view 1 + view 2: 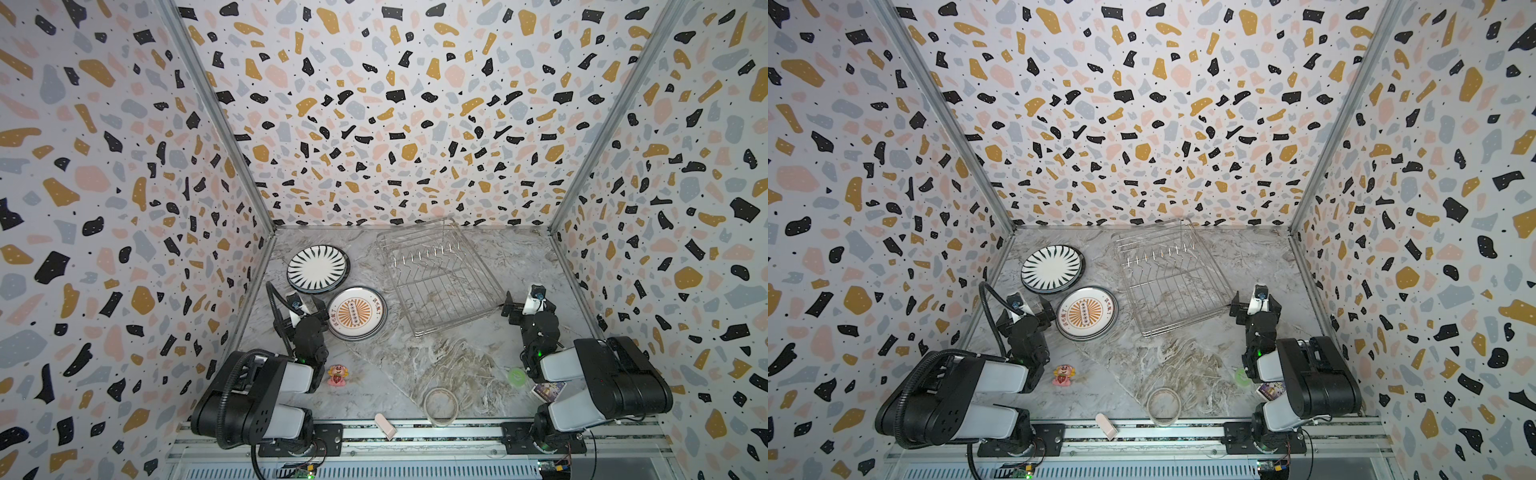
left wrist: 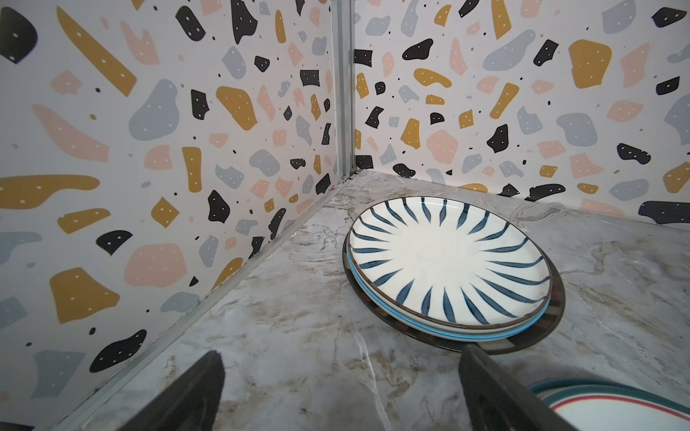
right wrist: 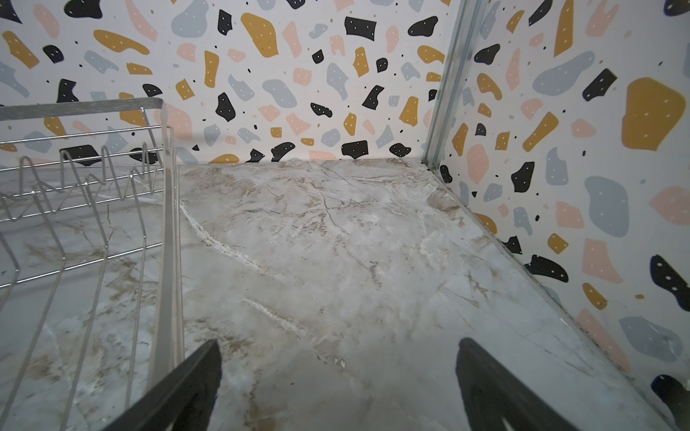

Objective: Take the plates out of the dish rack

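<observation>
While my left gripper (image 2: 339,362) and right gripper (image 3: 339,349) gape wide, I hold nothing. The plates (image 1: 318,268) sit in two piles beside the dish rack (image 1: 459,321).

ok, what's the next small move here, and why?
Probably just pull both arms back to rest; nothing looks left to unload. The rack is bare in both top views. The striped stack and sunburst stack lie on the table beside it. The left gripper and right gripper are open and empty.
</observation>
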